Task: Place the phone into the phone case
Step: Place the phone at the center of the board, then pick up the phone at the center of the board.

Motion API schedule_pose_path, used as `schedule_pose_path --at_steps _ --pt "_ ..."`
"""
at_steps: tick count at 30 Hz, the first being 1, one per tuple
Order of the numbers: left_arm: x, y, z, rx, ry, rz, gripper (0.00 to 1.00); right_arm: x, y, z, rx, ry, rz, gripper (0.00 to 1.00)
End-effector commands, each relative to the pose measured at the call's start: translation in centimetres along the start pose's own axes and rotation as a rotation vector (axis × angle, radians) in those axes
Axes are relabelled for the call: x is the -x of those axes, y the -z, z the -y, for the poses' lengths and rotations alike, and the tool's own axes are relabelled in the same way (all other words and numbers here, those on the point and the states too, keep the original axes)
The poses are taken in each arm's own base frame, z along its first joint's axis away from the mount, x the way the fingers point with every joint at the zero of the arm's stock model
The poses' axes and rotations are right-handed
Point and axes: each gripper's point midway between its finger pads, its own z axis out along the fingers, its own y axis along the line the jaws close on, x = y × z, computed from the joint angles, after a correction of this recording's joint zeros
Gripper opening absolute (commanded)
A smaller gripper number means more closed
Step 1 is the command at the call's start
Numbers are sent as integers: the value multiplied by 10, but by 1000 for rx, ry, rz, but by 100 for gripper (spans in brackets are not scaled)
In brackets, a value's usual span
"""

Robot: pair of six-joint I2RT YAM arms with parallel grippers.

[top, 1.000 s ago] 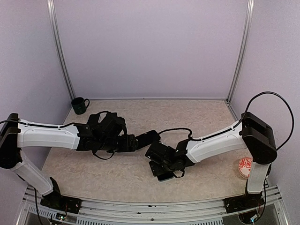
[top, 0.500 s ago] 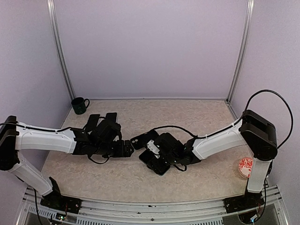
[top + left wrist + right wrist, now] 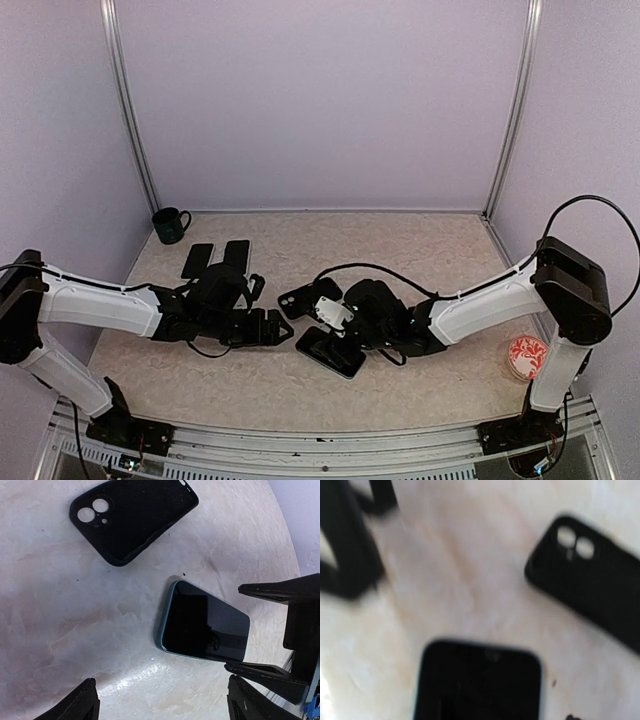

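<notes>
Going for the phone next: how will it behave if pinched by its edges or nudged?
The phone looks stiff, so it should not bend. Its glossy screen and thin rounded edges, flat on the smooth table, suggest it may slip from a pinch. A nudge would probably slide it, not tip it.

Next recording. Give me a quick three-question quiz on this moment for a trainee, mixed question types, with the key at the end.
1. True or false: the phone already sits inside the phone case.
2. How does the phone lie on the table? A) flat, screen up B) flat, screen down C) standing on its edge
3. Fill in: in the top view, the dark mug stands at the table's far ____ corner.

Key: 1 false, the two lie apart; 2 A; 3 left.
</notes>
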Motion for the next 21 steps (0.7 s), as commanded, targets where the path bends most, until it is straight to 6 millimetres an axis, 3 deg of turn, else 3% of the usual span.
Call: schedule_pose_path --at_steps 1,7,15,21 --pt "-2 -10 10 -82 -6 -21 86 24 8 1 7 45 91 73" --pt "0 -9 1 -49 21 -6 85 12 0 7 -26 6 11 99" --pt "8 1 -5 -34 37 29 86 -14 -13 3 -7 -27 -58 99" --pt "9 6 -4 -39 39 39 85 -31 -7 -1 8 -55 -51 100"
